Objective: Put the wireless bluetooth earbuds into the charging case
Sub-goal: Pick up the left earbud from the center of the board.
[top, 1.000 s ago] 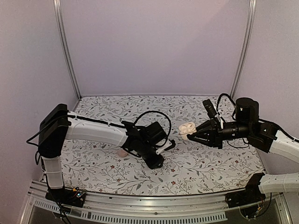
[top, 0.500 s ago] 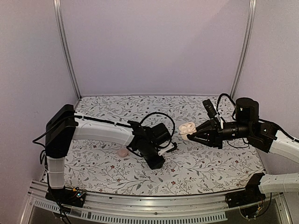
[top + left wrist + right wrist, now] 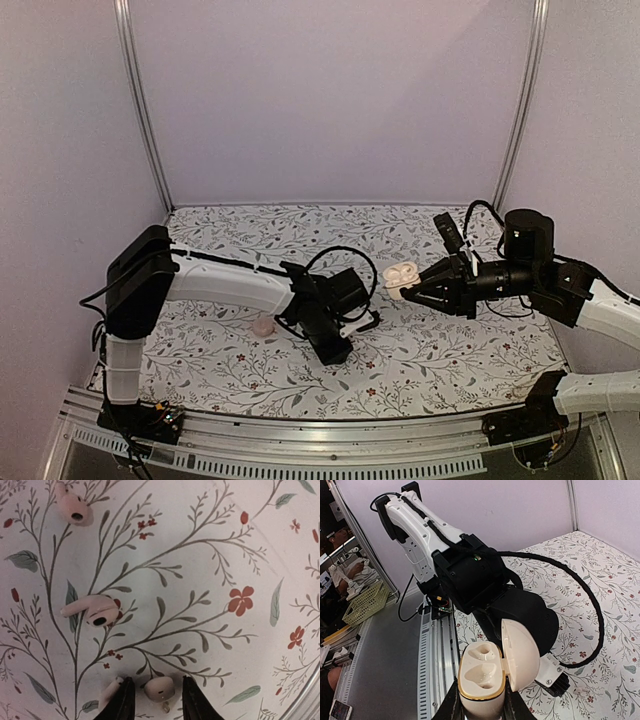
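Wireless bluetooth earbuds (image 3: 92, 611): lying loose on the flowered tabletop (image 3: 450, 350), not yet in the case. Three counted from the left wrist view, strung out in a rough line, apart from one another. Nearest earbud (image 3: 160, 689) bracketed by the left hand (image 3: 157, 682), fingers apart with a sliver of cloth showing on each side. Looks lined up for a pinch rather than already pinched. Pale stub (image 3: 111, 694) just outside one finger: too cropped to name.

Charging case (image 3: 482, 680): clamped at its base in the right hand (image 3: 481, 700), lifted clear of the tabletop, lid (image 3: 520, 655) swung back, both wells bare and facing up. Probably held this way to offer a steady, open target and spare any setting down.

Room: a stretch of bare cloth between the two hands in the top view, both well in from the near rail (image 3: 300, 440) and the side posts (image 3: 140, 110). Tightest spot likely at the case itself, with the left arm's black wrist block (image 3: 485, 580) and looping cable (image 3: 580, 585) behind the raised lid in the right wrist view. Worth approaching from the open-well side, to avoid knocking the lid or snagging the cable.
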